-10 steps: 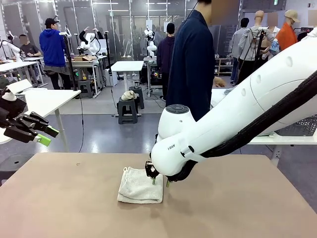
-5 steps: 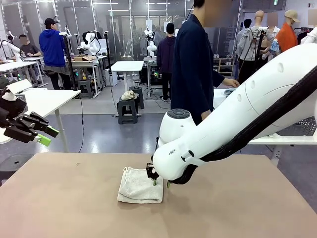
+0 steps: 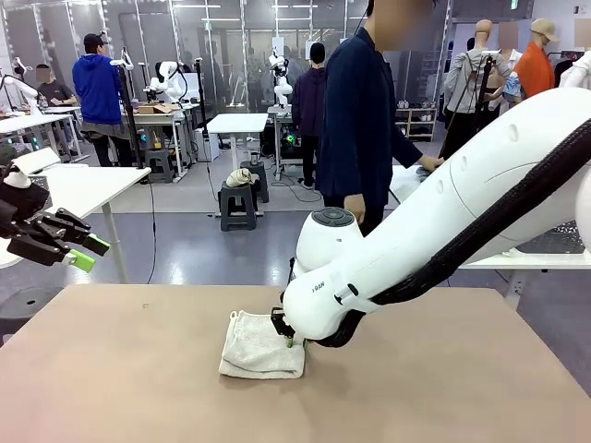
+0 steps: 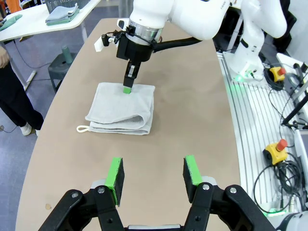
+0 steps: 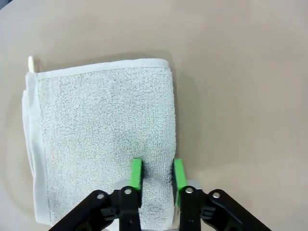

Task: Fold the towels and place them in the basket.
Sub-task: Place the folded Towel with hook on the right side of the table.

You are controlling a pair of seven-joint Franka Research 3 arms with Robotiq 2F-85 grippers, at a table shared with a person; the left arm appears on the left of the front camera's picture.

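Observation:
A cream-white towel (image 3: pixel 257 355) lies folded on the brown table (image 3: pixel 120 369), its corner loop (image 4: pixel 83 129) sticking out. My right gripper (image 3: pixel 294 340) points straight down at the towel's right edge. Its green fingertips (image 5: pixel 136 173) press into the towel (image 5: pixel 101 134), jaws narrow, closing about a strip of cloth. From the left wrist, the right gripper (image 4: pixel 127 85) stands on the far edge of the towel (image 4: pixel 120 110). My left gripper (image 3: pixel 78 254) hangs open off the table's left side, its pads (image 4: pixel 115 177) wide apart and empty. A dark mesh basket (image 3: pixel 561 238) shows partly behind my right arm.
A person in dark clothes (image 3: pixel 360 120) stands at the far side, one hand on a white side table (image 3: pixel 517 260). Folded grey-blue towels (image 4: pixel 61 13) lie on that table. The brown table has free room left, right and in front of the towel.
My right gripper has sunk onto the towel's edge and its jaws have narrowed on the cloth. The person has shifted slightly. My left arm has not moved.

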